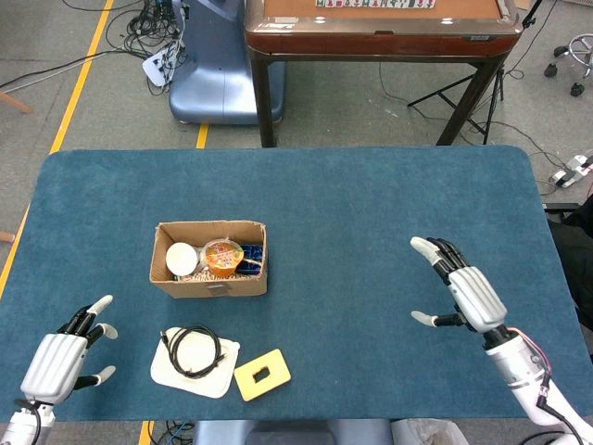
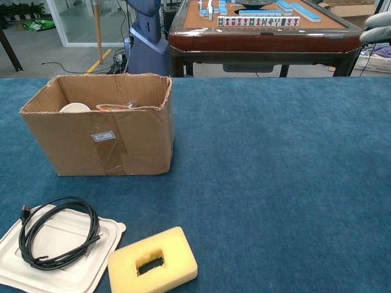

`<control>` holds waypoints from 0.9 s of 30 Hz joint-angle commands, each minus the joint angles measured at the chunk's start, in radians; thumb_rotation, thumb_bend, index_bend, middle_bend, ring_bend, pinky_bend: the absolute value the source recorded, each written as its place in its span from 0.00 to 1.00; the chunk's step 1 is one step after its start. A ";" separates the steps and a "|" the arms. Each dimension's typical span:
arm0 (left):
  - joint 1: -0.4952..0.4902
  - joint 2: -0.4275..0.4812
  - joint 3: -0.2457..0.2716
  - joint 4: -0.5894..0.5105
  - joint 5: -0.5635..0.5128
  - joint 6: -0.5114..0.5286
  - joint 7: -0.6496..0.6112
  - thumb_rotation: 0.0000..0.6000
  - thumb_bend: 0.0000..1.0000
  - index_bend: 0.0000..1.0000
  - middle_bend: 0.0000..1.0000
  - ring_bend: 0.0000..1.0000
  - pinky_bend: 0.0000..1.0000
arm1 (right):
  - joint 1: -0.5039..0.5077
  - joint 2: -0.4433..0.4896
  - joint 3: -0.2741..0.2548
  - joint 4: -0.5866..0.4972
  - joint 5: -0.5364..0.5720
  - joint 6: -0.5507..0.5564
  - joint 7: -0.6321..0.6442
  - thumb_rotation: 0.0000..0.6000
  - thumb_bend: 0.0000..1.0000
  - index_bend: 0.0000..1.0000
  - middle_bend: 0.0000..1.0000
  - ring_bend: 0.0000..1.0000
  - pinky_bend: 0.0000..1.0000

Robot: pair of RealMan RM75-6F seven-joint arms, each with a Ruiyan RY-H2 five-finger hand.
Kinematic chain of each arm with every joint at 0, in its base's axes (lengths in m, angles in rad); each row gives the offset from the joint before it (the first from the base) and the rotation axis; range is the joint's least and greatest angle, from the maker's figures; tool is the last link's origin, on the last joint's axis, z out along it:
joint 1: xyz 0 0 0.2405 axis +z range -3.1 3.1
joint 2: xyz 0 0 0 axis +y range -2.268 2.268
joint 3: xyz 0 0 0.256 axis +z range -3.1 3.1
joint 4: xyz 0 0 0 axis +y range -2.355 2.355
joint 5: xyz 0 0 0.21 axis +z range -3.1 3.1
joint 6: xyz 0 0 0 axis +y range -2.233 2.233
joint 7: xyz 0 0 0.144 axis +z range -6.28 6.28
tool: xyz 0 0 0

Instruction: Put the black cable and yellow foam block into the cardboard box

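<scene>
Cardboard box [image 1: 209, 260] sits open-topped on the blue bench [image 1: 371, 213], left of centre. Inside it: a white round cup or lid [image 1: 182, 259] at the left end, an orange-printed bowl [image 1: 222, 257] in the middle, something dark blue [image 1: 252, 257] against the right wall. In the chest view only the rim of the white item [image 2: 76, 108] and the edge of the orange one [image 2: 113, 107] show above the box wall [image 2: 104, 143]; a small white label is on the front face.

Black cable [image 1: 193, 350] is not in the box. It lies coiled on a white flat tray [image 1: 195, 367] on the bench, in front of the box on the robot's side. Chest view shows the same coil [image 2: 58, 240] fully on the tray [image 2: 91, 268], with a plug end at its upper left.

Yellow foam block [image 1: 261, 375] is also outside the box, flat on the bench, just beside the tray's right edge, in front of the box's right corner. It has a rectangular cutout in its top [image 2: 153, 262].

Left robot hand [image 1: 63, 357] is well left of the box and in front of it, at the bench's near-left corner, fingers spread, holding nothing. Right robot hand [image 1: 463, 289] is far right of the box over bare bench, fingers apart, empty. In the chest view only two fingertips show at the top-right edge.
</scene>
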 commanded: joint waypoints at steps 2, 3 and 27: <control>-0.034 -0.010 0.002 -0.033 -0.004 -0.051 0.033 1.00 0.07 0.45 0.06 0.07 0.31 | -0.073 0.027 -0.029 0.063 -0.058 0.115 0.073 1.00 0.00 0.05 0.08 0.00 0.00; -0.041 -0.014 0.001 -0.039 -0.010 -0.065 0.044 1.00 0.07 0.46 0.06 0.07 0.30 | -0.085 0.029 -0.032 0.072 -0.066 0.136 0.085 1.00 0.00 0.05 0.08 0.00 0.00; -0.112 -0.126 0.033 -0.072 -0.091 -0.221 0.217 1.00 0.07 0.47 0.03 0.04 0.27 | -0.157 0.061 -0.045 0.112 -0.148 0.253 0.102 1.00 0.00 0.10 0.10 0.00 0.00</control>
